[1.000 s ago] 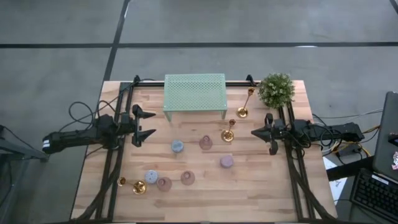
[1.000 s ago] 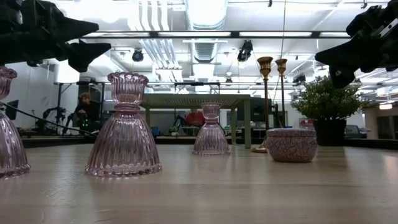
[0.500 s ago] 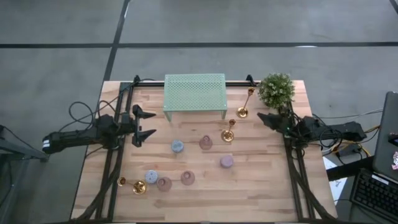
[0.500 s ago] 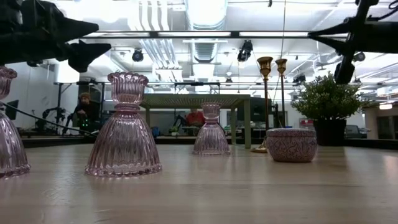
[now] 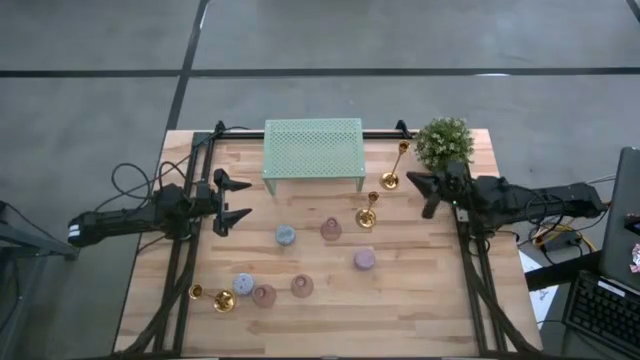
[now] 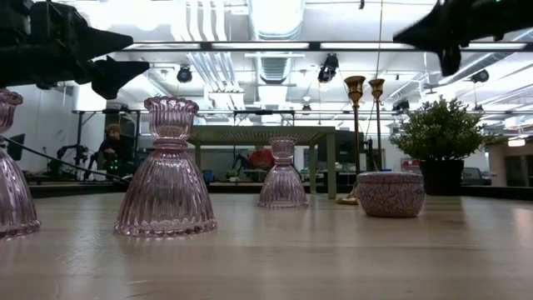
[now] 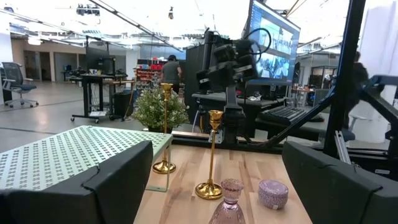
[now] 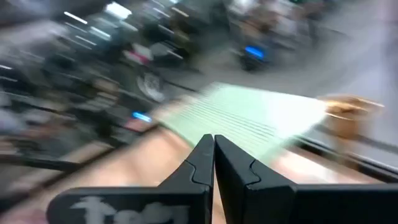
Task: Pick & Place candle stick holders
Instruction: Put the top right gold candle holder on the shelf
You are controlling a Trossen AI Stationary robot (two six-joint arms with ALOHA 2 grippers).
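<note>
Right hand (image 5: pixel 424 190), pinched closed and empty, upper right near the tall gold candlestick (image 5: pixel 392 166): top-heavy, slippery, so grab mid-stem.

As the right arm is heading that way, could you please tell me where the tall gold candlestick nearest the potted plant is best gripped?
Probably on the slender stem of the tall shiny gold candlestick, about midway, well above its round base. It stands upright, so a level approach from the right gripper's side suits; the pale green mesh rack crowds its other side.
</note>
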